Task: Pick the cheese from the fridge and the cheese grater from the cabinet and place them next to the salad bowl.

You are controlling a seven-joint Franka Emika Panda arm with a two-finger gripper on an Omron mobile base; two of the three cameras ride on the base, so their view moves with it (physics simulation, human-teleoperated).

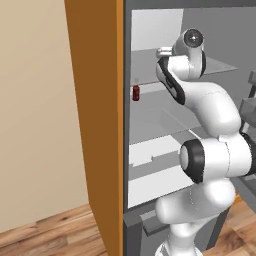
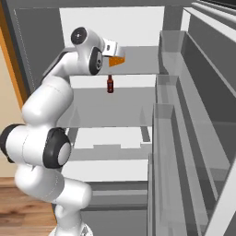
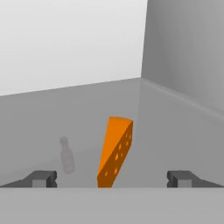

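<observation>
Grey fridge [image 2: 193, 92] shelf (translucent) bears the cheese [image 3: 114, 151] between the spread pincer [image 3: 112, 178] tips, untouched.

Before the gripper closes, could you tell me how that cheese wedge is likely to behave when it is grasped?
The cheese wedge looks like a stiff, solid block, so it should hold its shape. It is small and thin, so probably light. It tapers to a narrow tip between the open gripper fingers, so it might pivot or slip if pinched near that end.

The arm reaches up and forward, its pincer [image 3: 112, 178] spread wide, fingertips [image 3: 43, 178] well apart.
</observation>
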